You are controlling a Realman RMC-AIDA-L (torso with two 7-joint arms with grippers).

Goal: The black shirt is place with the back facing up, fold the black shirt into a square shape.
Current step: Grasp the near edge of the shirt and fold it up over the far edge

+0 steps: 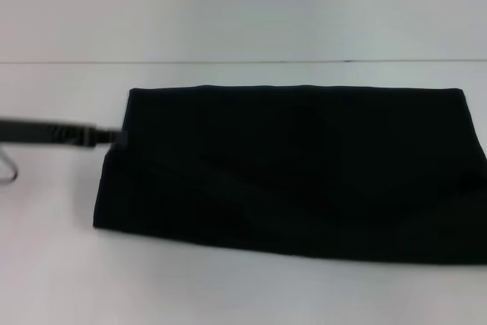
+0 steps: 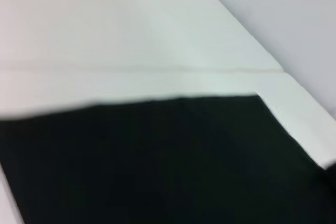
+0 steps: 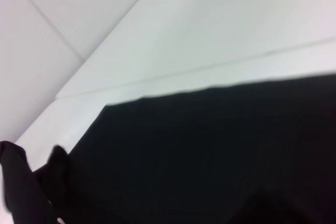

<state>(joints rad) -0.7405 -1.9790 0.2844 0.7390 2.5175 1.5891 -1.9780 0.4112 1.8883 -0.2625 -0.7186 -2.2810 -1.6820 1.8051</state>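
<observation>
black shirt: band partly held up, mid-table | soft, limp; grip left edge corners | left end effector at left edge, grip unclear | right unseen

Plain black shirt, white table

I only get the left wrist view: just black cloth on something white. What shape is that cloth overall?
Observer: In the head view the black shirt is still being folded, partly held up in a long rectangle, wider than it is deep, over the white table.
Operator: Where is the robot relative to it?
Observer: The left gripper comes in from the robot's left, with its tip at the shirt's left edge.
Operator: And the other arm?
Observer: The right arm does not show in the head view. Its wrist camera looks down on the shirt and table.
</observation>
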